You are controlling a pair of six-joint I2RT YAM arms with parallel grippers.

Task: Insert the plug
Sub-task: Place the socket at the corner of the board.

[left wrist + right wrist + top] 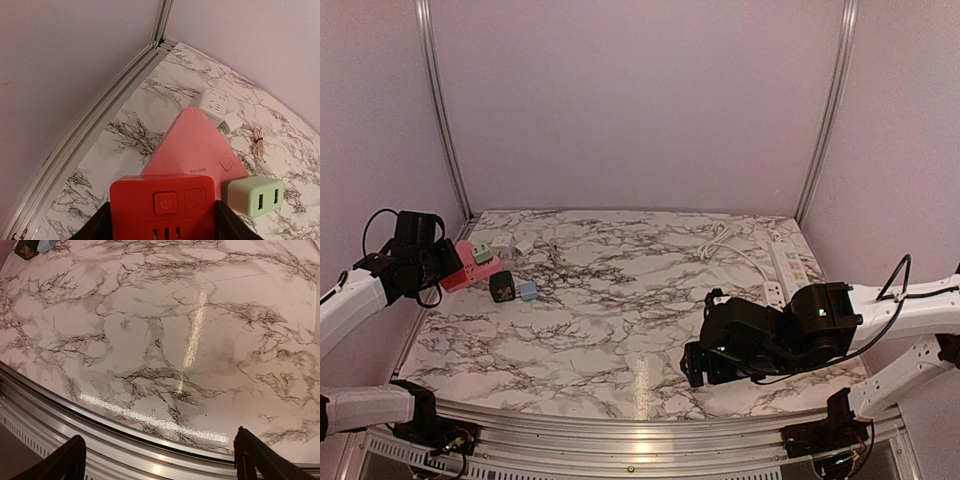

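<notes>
Red end of pink power strip clamped in left tool [164, 227] at far-left corner of surface [620, 330], green adapter [252, 195] plugged in; right tool [160, 457] wide, empty; grasp done, next likely needing setting down and release.

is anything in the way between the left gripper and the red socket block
Nothing visible: the red socket block sits in the left gripper, jaws on both sides. The green usb adapter is plugged into the held strip, outside the grip.

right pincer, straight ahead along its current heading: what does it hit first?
Bare marble tabletop, near the front rail. Nothing lies between the open right pincer and the surface in its wrist view; depth is unclear.
</notes>
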